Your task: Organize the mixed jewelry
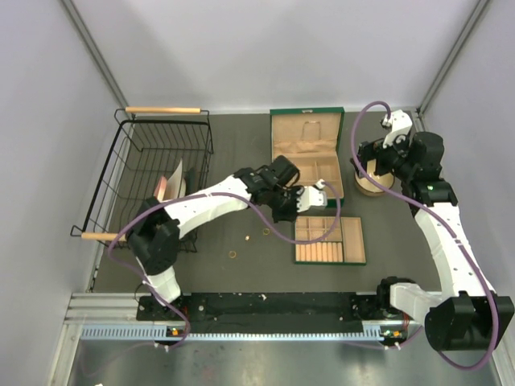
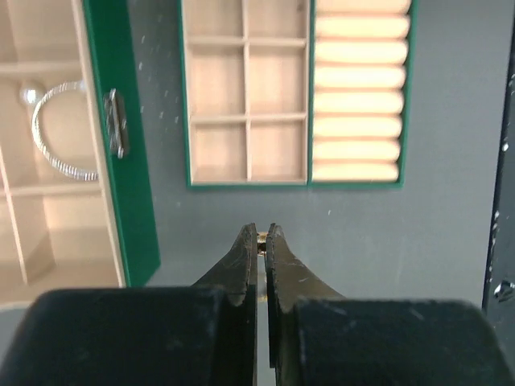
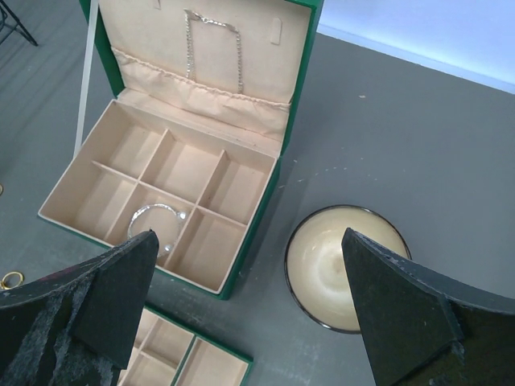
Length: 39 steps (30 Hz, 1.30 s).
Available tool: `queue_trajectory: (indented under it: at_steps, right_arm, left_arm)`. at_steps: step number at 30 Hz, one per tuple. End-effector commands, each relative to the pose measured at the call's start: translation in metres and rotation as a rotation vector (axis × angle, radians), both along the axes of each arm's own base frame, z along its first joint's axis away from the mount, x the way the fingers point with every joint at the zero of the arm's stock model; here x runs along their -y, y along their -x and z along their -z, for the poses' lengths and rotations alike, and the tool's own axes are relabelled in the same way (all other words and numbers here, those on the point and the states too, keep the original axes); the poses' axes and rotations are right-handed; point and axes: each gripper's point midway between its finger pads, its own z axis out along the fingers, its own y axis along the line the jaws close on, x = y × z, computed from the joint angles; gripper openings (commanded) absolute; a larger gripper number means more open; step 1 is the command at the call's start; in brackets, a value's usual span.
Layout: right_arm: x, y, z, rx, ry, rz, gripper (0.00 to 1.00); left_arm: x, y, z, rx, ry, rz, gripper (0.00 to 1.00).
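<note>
My left gripper [image 2: 261, 233] is shut on a tiny gold-coloured piece of jewelry [image 2: 261, 239] pinched at its tips. It hovers over the dark mat just short of the tan compartment tray [image 2: 247, 112]; in the top view the gripper [image 1: 325, 195] sits between the green box and the tray. Three small gold rings [image 1: 232, 254] [image 1: 248, 238] [image 1: 267, 232] lie loose on the mat left of the tray. One gold ring [image 3: 10, 280] shows at the left edge of the right wrist view. My right gripper [image 3: 249, 237] is open and empty above the round cream bowl [image 3: 338, 269].
An open green jewelry box [image 1: 306, 153] holds a silver bracelet [image 3: 153, 221] and a chain [image 3: 213, 40] in its lid. The tray [image 1: 328, 240] has ring rolls [image 2: 358, 88] at its lower left. A black wire basket [image 1: 153, 173] stands at the left.
</note>
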Motion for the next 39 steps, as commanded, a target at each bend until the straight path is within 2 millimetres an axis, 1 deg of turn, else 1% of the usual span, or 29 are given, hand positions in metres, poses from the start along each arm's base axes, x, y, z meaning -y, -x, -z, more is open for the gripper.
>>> queue_trajectory:
  at_steps: [1, 3, 6, 8, 9, 15, 22, 29, 34, 39]
  right_arm:
    - [0.004, -0.004, -0.006, 0.038, 0.023, 0.011, 0.99]
    - [0.005, -0.004, -0.006, 0.040, 0.026, 0.013, 0.99]
    - [0.006, -0.005, -0.006, 0.041, 0.031, 0.018, 0.99]
    - [0.006, -0.004, -0.005, 0.038, 0.031, 0.020, 0.99]
    - [0.006, -0.004, -0.006, 0.041, 0.032, 0.020, 0.99]
    - [0.006, -0.005, -0.006, 0.041, 0.035, 0.017, 0.99]
    - [0.006, -0.005, -0.004, 0.039, 0.037, 0.013, 0.99]
    - [0.006, -0.005, -0.002, 0.033, 0.040, 0.013, 0.99]
    - [0.007, -0.006, -0.001, 0.032, 0.042, 0.017, 0.99]
    - [0.007, -0.006, -0.001, 0.032, 0.043, 0.015, 0.99]
  left_arm:
    - [0.033, 0.008, 0.006, -0.028, 0.004, 0.063, 0.00]
    - [0.043, 0.007, 0.016, -0.033, -0.013, 0.073, 0.00]
    - [0.053, 0.001, 0.031, -0.038, -0.033, 0.079, 0.00]
    - [0.055, -0.003, 0.038, -0.038, -0.043, 0.075, 0.00]
    - [0.056, -0.005, 0.045, -0.039, -0.052, 0.075, 0.00]
    - [0.062, -0.014, 0.060, -0.016, -0.060, 0.064, 0.00]
    - [0.065, -0.017, 0.060, -0.009, -0.051, 0.062, 0.00]
    - [0.068, -0.019, 0.050, 0.010, -0.030, 0.062, 0.00]
    - [0.069, -0.027, 0.042, 0.042, -0.019, 0.048, 0.00]
    - [0.067, -0.036, 0.046, 0.052, -0.029, 0.032, 0.00]
